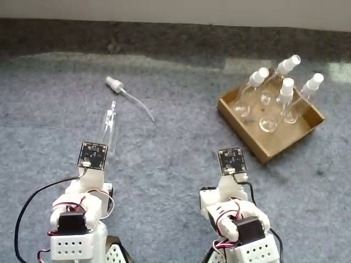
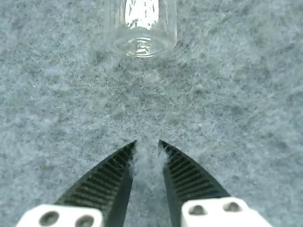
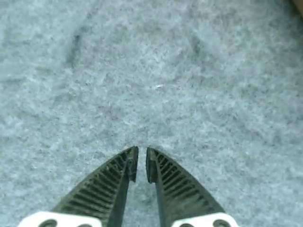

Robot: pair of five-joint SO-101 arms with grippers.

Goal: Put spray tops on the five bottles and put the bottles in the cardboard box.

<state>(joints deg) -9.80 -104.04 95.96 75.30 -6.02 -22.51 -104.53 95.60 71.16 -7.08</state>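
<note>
In the high view, four capped bottles (image 1: 267,112) stood in the cardboard box (image 1: 241,133) at the upper right of the frame. The fifth bottle (image 1: 109,129) lay on its side on the grey table (image 1: 175,181) at left of centre, without a top, just above the left arm (image 1: 82,208). It was clear glass, slim and straight, and threw bright glints. The last spray top (image 1: 115,84) lay apart from it toward the upper left, its thin tube curving off to the right. The right arm (image 1: 236,213) sat at the lower right, below the box.

By this layout, the step in hand was the final capping. The next move would call for one gripper to steady the lying bottle while the other picked up the top and threaded its tube into the neck.

In the left wrist view, the left gripper (image 2: 147,144) was at bottom centre, jaws parted narrowly with nothing between them, and the bottle's round base (image 2: 144,23) was at top centre, well apart from the tips.

In the right wrist view, the right gripper (image 3: 142,152) at bottom centre was clenched on nothing, above bare grey surface.
</note>
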